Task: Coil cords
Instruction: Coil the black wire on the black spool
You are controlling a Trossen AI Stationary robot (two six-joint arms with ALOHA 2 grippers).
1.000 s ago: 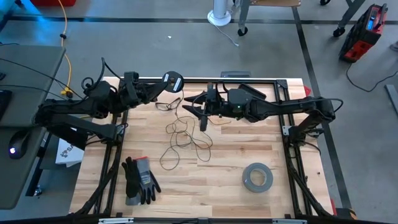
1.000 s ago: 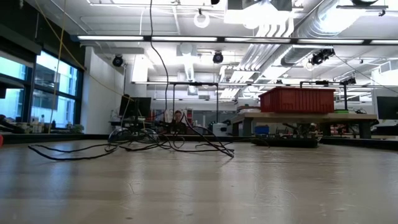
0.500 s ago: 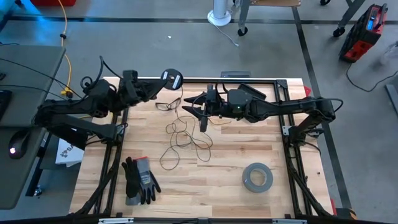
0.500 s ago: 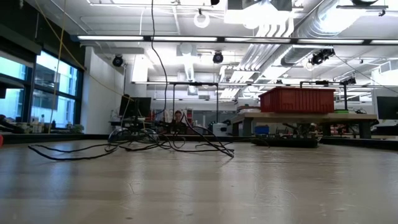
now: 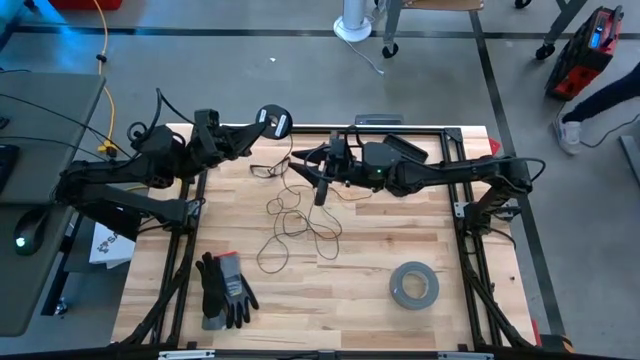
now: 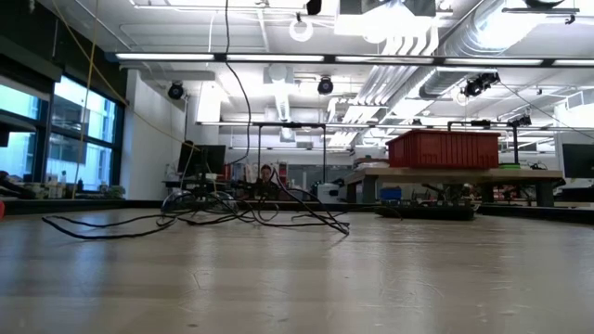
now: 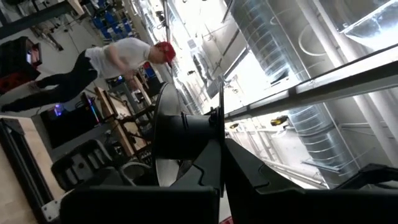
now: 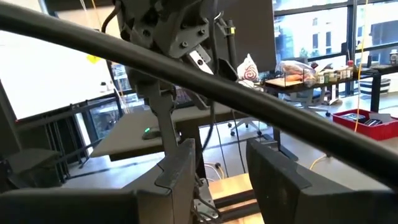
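The left gripper [image 5: 262,119], fingers clamped on the spool [image 5: 276,123], is holding it still; the right gripper [image 5: 322,170], fingers parted, is guiding the cord [image 5: 290,222] tangled on the surface [image 5: 350,260].

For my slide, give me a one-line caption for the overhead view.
Left gripper holds the black spool at the table's far edge while the right gripper hovers open over the loose cord.

L arm reaching in from left side, elbow bent, L claw [image 5: 262,122] clamped shut, raised at far edge. R arm stretched across from right, R claw [image 5: 318,172] fingers parted, held mid-surface at far end.
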